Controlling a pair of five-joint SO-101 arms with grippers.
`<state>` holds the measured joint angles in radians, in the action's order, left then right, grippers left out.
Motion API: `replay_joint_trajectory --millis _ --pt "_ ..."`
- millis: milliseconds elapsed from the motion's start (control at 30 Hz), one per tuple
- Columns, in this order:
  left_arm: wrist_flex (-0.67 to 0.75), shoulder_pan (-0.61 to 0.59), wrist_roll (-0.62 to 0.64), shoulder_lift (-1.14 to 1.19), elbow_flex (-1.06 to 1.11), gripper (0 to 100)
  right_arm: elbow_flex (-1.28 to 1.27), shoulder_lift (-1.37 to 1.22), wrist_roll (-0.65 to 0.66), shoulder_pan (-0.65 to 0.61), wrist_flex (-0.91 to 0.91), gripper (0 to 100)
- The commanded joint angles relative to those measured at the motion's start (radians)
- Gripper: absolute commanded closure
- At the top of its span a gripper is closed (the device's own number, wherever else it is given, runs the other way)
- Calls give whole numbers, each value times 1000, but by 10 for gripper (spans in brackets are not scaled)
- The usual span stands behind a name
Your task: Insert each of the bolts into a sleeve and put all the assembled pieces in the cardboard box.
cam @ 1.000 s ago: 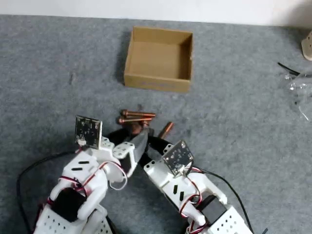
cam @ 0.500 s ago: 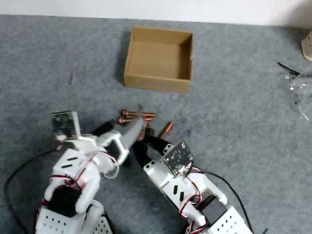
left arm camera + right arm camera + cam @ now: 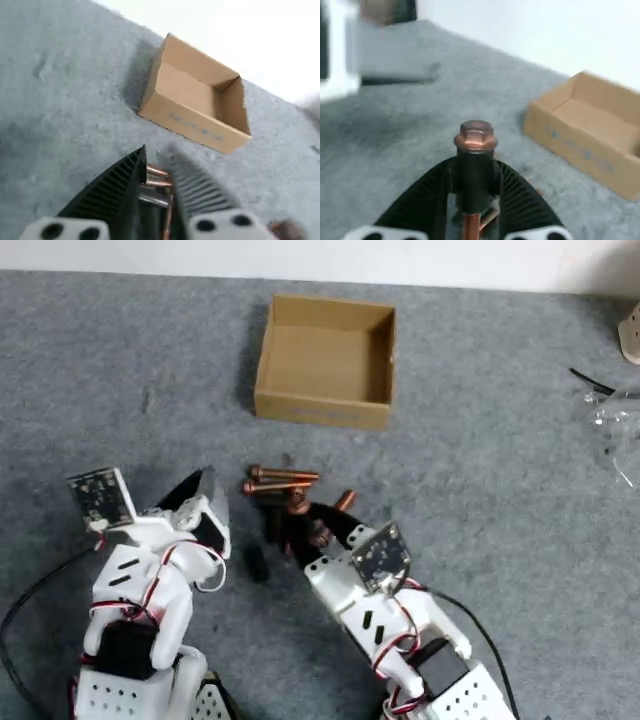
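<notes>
Copper-coloured bolts (image 3: pixel 283 478) lie as a pair on the grey carpet (image 3: pixel 500 510), side by side and close together. The cardboard box (image 3: pixel 325 360) stands open at twelve o'clock from them, with no piece in the part of its floor that shows. A third bolt (image 3: pixel 343 502) lies at about four o'clock from the pair, just beside the right gripper (image 3: pixel 303 525).

The right gripper's jaws are closed on a black sleeve (image 3: pixel 475 177) that has a bolt through it. The hex head (image 3: pixel 476 135) stands above the sleeve's upper end, and a short length of shank shows below the sleeve.

A loose sleeve (image 3: pixel 257 562) lies on the carpet at about seven o'clock from the pair of bolts. It is between the two arms and touches neither gripper.

The left gripper (image 3: pixel 200 492) hangs at roughly eight o'clock from the pair, apart from them. Its jaws stand a narrow gap apart with nothing between them. Through that gap the left wrist view shows the bolts on the carpet, with the box beyond.

Clear plastic scraps (image 3: pixel 605 410) lie at the table's three o'clock edge.
</notes>
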<state>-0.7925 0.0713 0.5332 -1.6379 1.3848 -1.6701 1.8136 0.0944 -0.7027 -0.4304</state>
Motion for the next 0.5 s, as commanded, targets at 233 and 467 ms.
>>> replay_joint_trajectory --millis 233,467 --pt "158 -36 -230 7 105 994 -99 22 5 36 68 995" --pt "163 -65 -229 1 137 994 -99 22 5 124 67 995"
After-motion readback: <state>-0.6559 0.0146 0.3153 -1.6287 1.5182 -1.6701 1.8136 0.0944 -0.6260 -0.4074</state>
